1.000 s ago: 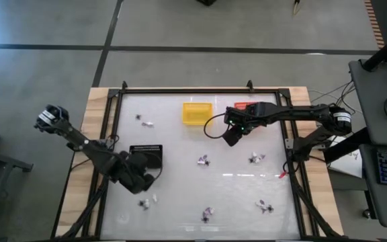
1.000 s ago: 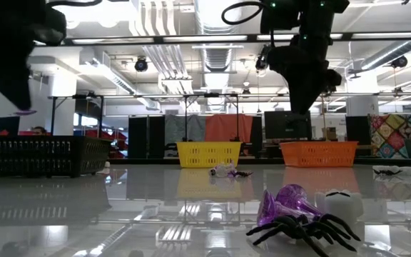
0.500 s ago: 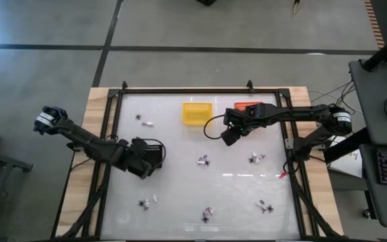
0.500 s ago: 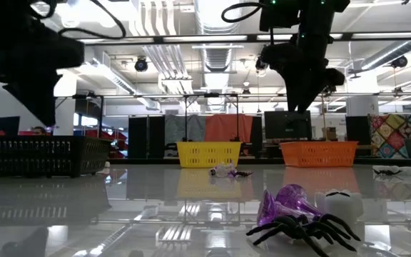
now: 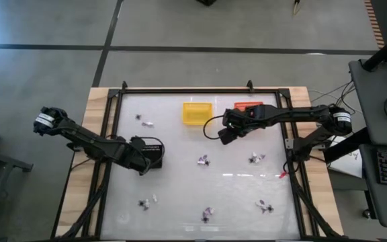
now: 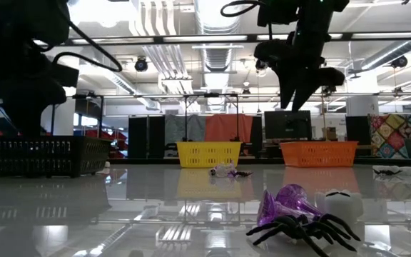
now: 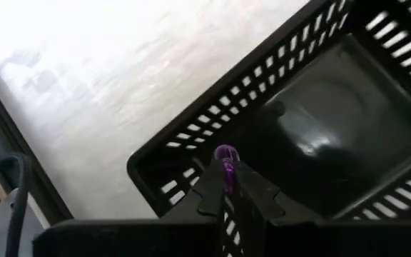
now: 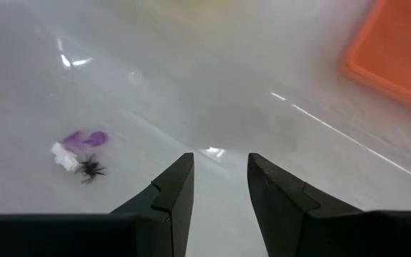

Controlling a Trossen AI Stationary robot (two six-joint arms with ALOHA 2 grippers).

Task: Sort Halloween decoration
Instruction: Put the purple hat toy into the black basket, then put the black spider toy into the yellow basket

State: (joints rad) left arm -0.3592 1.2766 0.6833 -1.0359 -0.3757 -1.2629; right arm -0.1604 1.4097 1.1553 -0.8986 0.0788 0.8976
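My left gripper (image 7: pixel 227 180) is shut on a small purple trinket (image 7: pixel 225 154) and hangs over one wall of the black slatted tray (image 7: pixel 320 128), at the table's left (image 5: pixel 146 160). My right gripper (image 8: pixel 220 178) is open and in the air near the orange basket (image 5: pixel 247 106), touching nothing (image 5: pixel 223 136). Other trinkets lie in small clusters on the table: one at the middle (image 5: pixel 203 160), one to the right (image 5: pixel 256 158), and two near the front edge (image 5: pixel 207 215) (image 5: pixel 265 206). In the low view a purple piece and a black spider (image 6: pixel 298 218) lie closest. My left gripper pinches the purple trinket between its two fingertips (image 7: pixel 209 187). The trinket's rounded end (image 7: pixel 225 152) sticks out past them. The fingers point down from above. The trinket is lifted clear, above the black tray's slatted wall (image 7: pixel 191 153).
A yellow basket (image 5: pixel 197 112) and the orange basket (image 6: pixel 319 153) stand side by side at the far edge. More trinkets lie far left (image 5: pixel 144 122) and near left (image 5: pixel 146 202). A cluster of purple, white and black pieces (image 8: pixel 80 153) shows below my right gripper. A black frame (image 5: pixel 200 89) rims the table.
My left gripper, still shut on the purple trinket, has moved from the near left part of the table toward the far edge and come down over the black tray. My right gripper has drifted a little toward the table's left and stayed open.
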